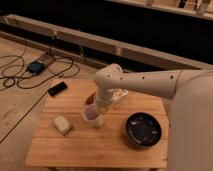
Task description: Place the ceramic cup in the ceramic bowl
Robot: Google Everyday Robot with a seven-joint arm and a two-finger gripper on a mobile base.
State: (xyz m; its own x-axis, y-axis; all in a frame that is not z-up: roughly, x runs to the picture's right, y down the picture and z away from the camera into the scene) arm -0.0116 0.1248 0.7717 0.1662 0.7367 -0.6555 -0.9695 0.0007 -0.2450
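The ceramic cup [92, 116] is a small pale tumbler standing upright left of the middle of the wooden table [100, 150]. My gripper [99, 106] reaches down from the white arm onto the cup's rim and is shut on it. The cup sits low, at or just above the tabletop. The ceramic bowl [143, 130] is wide and dark. It sits on the right part of the table, about one bowl's width to the right of the cup, and is empty.
A flat whitish block [62, 125] lies left of the cup. A pale packet [120, 95] and a brownish item [90, 98] lie behind the arm. On the back-left corner of the table is a black phone, and on the floor to the left are cables [20, 75].
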